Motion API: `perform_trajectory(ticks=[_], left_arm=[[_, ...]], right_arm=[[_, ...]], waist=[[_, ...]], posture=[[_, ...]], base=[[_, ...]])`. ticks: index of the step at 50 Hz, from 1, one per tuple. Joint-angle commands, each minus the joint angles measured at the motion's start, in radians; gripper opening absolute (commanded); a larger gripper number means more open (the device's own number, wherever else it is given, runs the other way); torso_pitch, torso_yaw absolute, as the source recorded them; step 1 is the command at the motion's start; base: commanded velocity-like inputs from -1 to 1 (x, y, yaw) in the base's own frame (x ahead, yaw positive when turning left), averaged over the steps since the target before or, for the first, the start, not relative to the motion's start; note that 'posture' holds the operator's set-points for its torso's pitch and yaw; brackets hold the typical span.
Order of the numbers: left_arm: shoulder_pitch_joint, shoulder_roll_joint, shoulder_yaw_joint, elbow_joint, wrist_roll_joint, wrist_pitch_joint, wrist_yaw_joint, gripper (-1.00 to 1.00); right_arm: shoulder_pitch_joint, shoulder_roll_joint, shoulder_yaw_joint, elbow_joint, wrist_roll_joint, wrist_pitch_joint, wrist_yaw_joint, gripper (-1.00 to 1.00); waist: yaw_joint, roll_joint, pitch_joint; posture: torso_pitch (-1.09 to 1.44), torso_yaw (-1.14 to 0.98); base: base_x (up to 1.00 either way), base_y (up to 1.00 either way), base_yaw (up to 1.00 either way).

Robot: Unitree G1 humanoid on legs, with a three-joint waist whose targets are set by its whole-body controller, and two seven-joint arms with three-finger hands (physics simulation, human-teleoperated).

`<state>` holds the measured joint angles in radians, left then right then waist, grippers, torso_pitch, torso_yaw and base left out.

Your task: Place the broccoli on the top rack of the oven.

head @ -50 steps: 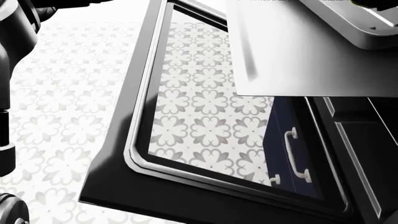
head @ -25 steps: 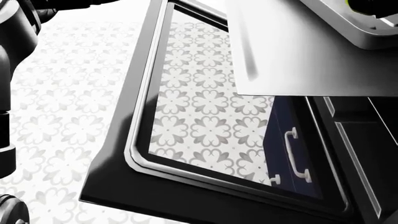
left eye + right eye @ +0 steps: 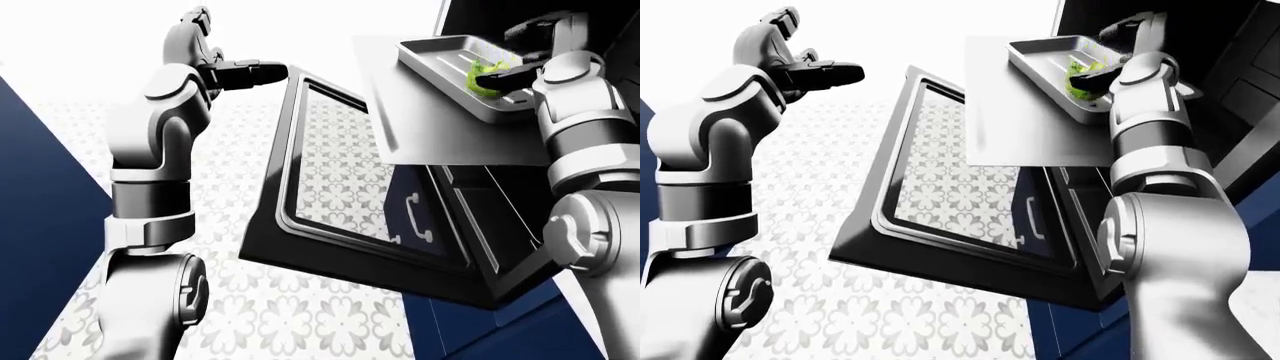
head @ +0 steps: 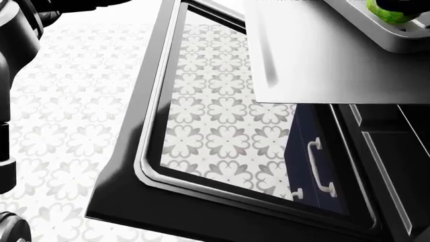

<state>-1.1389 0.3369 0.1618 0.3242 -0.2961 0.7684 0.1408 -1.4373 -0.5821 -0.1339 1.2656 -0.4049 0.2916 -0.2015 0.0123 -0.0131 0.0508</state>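
The bright green broccoli [image 3: 485, 75] sits low in a grey tray [image 3: 435, 51] at the top right of the left-eye view. My right hand [image 3: 520, 71] has its dark fingers curled round the broccoli, over the tray's right end. The tray rests on a flat grey pulled-out oven rack [image 3: 440, 131] above the open oven door [image 3: 330, 180]. In the head view the broccoli [image 4: 388, 12] shows only at the top right corner, inside the tray [image 4: 396, 43]. My left hand [image 3: 262, 73] is raised at the upper left, fingers stretched out and holding nothing.
The dark oven door with its glass pane [image 4: 222, 116] hangs open below the rack, filling the middle. A navy drawer with a white handle [image 4: 321, 169] lies under the rack. Patterned floor tiles [image 4: 74, 116] spread to the left. A navy cabinet side [image 3: 40, 195] stands at left.
In the head view the broccoli has come further down into the tray at the top right corner, showing more green. The door, the rack and my left arm have stayed still.
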Motion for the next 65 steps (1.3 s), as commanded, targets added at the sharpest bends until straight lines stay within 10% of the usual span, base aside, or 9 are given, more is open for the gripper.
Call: perform_trajectory(ticks=[1, 18, 44, 65], left_arm=[[-0.039, 0.011, 0.006, -0.038, -0.001, -0.029, -0.001, 1.0], [-0.034, 0.011, 0.007, -0.046, -0.005, -0.024, 0.002, 1.0], [-0.104, 0.028, 0.004, 0.044, 0.018, -0.056, -0.015, 1.0], [-0.228, 0.053, 0.008, 0.128, 0.036, -0.085, 0.03, 1.0]], right_arm=[[-0.042, -0.013, 0.001, -0.045, -0.015, -0.033, -0.014, 1.0], [-0.081, 0.0, 0.005, -0.054, -0.059, -0.044, -0.016, 1.0], [-0.241, 0.086, -0.042, -0.13, 0.204, 0.164, 0.118, 1.0], [-0.12, 0.143, -0.002, -0.905, 0.328, 0.691, 0.205, 1.0]], waist=[[0.0, -0.004, -0.035], [0.001, -0.004, -0.036], [-0.001, 0.004, -0.029], [0.0, 0.006, -0.018]], posture=[[0.0, 0.0], [0.0, 0.0], [0.0, 0.0], [0.0, 0.0]], base=[[0.0, 0.0, 0.0], [0.0, 0.0, 0.0], [0.0, 0.0, 0.0], [0.0, 0.0, 0.0]])
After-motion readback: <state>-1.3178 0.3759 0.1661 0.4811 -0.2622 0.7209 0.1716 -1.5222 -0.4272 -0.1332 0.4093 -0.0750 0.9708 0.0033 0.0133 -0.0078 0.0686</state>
